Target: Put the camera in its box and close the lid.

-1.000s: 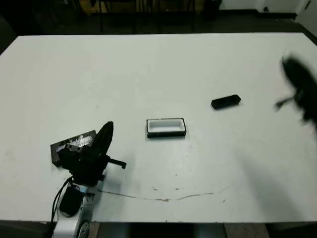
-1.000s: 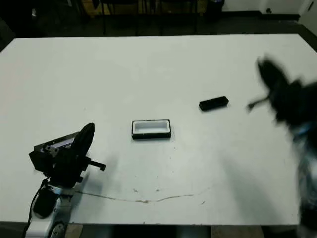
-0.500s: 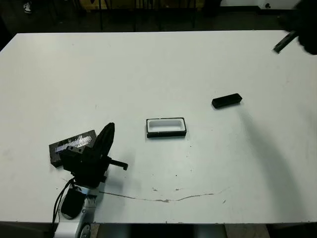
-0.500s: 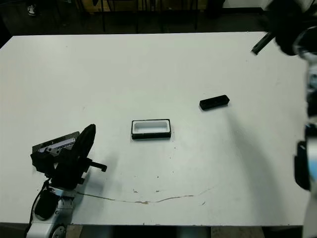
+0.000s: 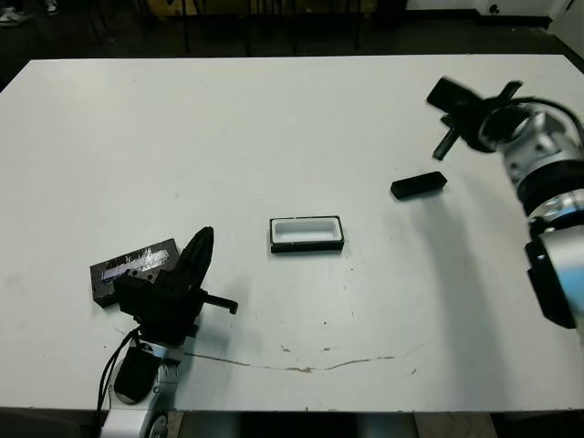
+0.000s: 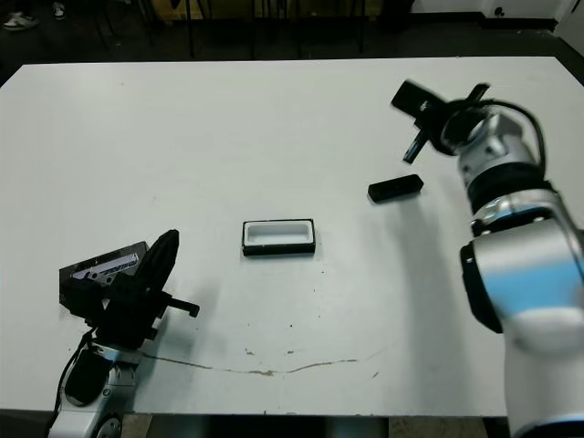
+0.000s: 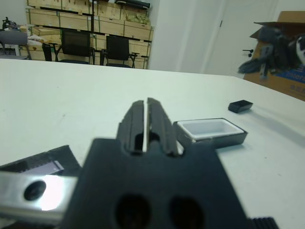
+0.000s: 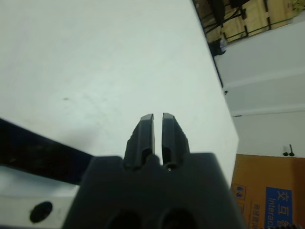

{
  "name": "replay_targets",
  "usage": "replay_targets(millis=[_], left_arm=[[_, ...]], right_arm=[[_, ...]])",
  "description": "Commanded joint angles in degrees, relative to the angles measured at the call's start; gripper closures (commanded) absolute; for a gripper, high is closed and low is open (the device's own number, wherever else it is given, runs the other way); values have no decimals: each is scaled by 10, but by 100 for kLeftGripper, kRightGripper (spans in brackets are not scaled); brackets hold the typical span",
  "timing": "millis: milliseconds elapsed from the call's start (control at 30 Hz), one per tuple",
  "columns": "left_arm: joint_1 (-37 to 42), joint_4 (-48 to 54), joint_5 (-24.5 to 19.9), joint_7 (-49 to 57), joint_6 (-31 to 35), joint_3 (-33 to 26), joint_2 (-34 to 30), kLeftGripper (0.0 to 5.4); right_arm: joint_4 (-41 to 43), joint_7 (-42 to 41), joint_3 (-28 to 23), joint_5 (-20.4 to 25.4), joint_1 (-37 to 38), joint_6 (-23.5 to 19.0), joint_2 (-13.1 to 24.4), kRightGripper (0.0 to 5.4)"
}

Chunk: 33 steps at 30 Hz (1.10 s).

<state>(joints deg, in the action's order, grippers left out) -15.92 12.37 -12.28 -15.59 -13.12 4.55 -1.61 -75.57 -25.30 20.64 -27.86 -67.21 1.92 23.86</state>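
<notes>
Fingers (image 8: 145,132) of the right gripper (image 5: 449,99) are pressed together, empty, above the far right of the table (image 5: 274,128); the left gripper (image 7: 147,125) is likewise closed, beside the lid (image 5: 134,267). The camera (image 5: 418,185) is seen right of the open box (image 5: 307,234).

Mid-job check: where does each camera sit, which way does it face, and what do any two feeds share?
Head stereo pair: looks down on the white table; both arms show.
Left wrist: low over the table beside the lid, looking along the shut left gripper at the box and camera.
Right wrist: raised, shut right gripper facing bare table.
Shared: head and left wrist both show box and camera.
</notes>
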Motion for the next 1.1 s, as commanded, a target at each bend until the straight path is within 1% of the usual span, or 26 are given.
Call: replay_targets(millis=[33,133,233,400,667,867,1100], left_arm=[[-9,2,6,2,12,2,-6,540],[-9,3,8,3,12,2,-5,540],[-12,6,7,4,17,3,-5,540],[-15,10,3,7,23,5,-2,540],[-18,12,9,10,25,8,-2,540],[-18,10,6,6,22,9,-5,540],[-24,13,10,14,23,11,-1,540]], right_arm=[[-10,-7,3,-4,21,-14,-11,538],[-12,-21,-4,4,28,-20,-11,538],[-12,-35,1,-2,32,-17,-6,538],[-9,-37,-4,1,40,-26,-4,538],[-5,-23,-2,-3,53,-20,-3,538],[-4,-24,12,-17,59,-10,-1,538],[-6,-28,15,-20,63,-6,-2,538]])
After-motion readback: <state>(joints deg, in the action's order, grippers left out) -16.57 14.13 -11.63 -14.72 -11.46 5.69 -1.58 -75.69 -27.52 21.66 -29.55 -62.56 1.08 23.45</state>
